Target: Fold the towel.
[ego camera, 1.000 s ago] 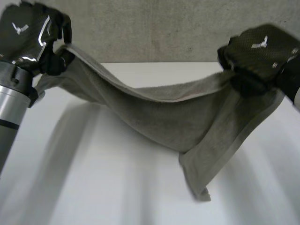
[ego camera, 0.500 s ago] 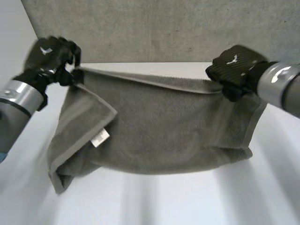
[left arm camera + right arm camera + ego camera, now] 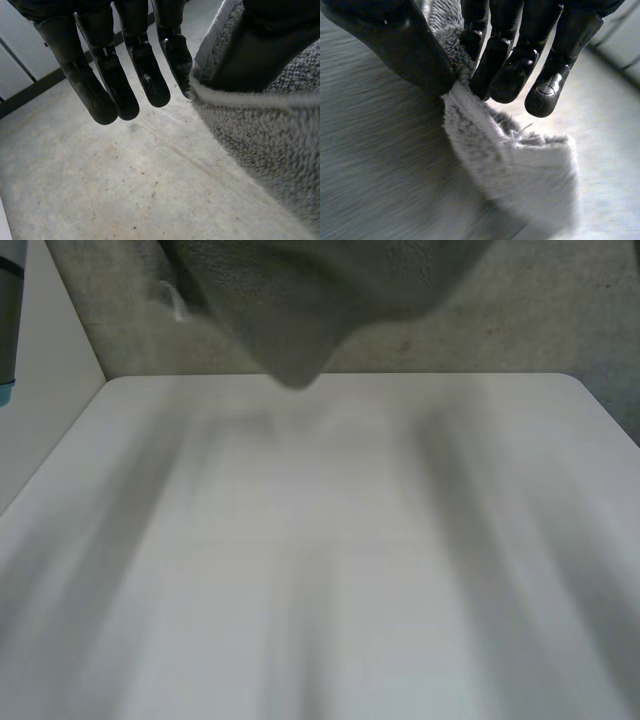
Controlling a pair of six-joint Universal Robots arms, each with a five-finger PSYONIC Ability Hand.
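Note:
The grey towel point(image 3: 300, 300) hangs high above the white table point(image 3: 330, 540), its lowest fold pointing down over the table's far edge. In the left wrist view, my left hand point(image 3: 145, 75) pinches the towel's hemmed edge point(image 3: 240, 95) between the nearest finger and the thumb point(image 3: 260, 50); the other fingers hang straight beside it. My right hand point(image 3: 510, 65) pinches a hemmed corner of the towel point(image 3: 490, 145) between its thumb point(image 3: 395, 45) and fingers, and the cloth hangs down below them.
A rough grey wall point(image 3: 540, 320) stands behind the table. My left arm point(image 3: 8, 310) rises at the near left. The concrete wall shows beyond the left hand.
Both hands have gone up and out past the head view's upper edge, taking the towel with them. The cloth, spread wide between them before, now hangs high above the table.

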